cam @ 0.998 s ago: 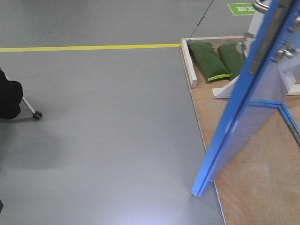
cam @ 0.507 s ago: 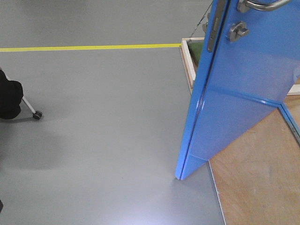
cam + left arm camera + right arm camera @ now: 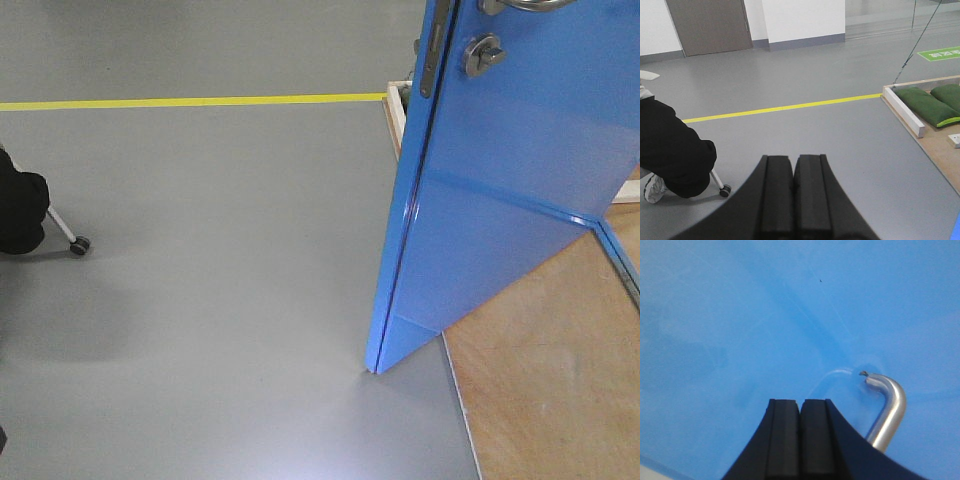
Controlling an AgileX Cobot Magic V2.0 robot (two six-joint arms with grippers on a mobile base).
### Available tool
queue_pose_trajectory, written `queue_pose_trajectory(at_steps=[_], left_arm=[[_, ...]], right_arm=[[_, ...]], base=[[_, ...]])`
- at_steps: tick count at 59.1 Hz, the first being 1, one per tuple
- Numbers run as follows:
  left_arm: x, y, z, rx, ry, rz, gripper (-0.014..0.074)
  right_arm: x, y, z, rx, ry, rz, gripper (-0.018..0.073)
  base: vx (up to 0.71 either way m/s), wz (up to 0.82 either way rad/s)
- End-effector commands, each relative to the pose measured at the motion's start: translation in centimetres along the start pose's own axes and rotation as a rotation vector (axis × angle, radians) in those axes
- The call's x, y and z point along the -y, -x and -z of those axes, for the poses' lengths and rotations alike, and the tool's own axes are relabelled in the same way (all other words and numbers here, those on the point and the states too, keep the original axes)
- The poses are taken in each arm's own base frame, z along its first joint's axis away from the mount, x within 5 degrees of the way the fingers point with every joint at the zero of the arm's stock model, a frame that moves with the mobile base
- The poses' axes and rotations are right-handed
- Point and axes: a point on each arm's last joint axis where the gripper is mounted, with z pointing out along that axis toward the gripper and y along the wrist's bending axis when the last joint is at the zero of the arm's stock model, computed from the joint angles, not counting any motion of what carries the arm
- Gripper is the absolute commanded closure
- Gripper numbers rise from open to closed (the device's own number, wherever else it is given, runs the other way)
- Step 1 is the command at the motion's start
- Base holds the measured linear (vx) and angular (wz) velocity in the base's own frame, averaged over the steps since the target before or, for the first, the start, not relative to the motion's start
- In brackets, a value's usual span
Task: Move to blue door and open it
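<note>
Your left gripper (image 3: 794, 165): pads pressed together, nothing between them, hanging over the grey floor (image 3: 840, 140), with green sandbags (image 3: 927, 102) off to its right. Your right gripper (image 3: 800, 402): pads likewise together and empty, facing the blue door (image 3: 740, 315), with the silver lever handle (image 3: 888, 412) just to its right. Contact with the panel cannot be judged. Front view: the door stands ajar at the wooden platform's (image 3: 550, 390) edge. Its bottom corner sits further left than half a second ago.

green floor sign (image 3: 943, 53), white characters, too small to read
</note>
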Motion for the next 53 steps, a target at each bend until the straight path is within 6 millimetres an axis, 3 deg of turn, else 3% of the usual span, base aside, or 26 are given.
queue_pose_trajectory(at_steps=[1,10,53], left_arm=[[0.0,0.7,0.0,0.088,-0.004,0.009,0.0526],[0.0,0.7,0.0,0.088,-0.004,0.009,0.0526],[0.0,0.7,0.0,0.088,-0.004,0.009,0.0526]], right_arm=[[-2.2,2.8,2.8,0.147,0.071,0.022,0.0557],[-2.7,3.3,3.9,0.168,0.087,0.025,0.0557],[-2.6,3.1,3.6,0.163,0.083,0.024,0.0557]], base=[[0.0,0.0],[0.0,0.0],[0.0,0.0]])
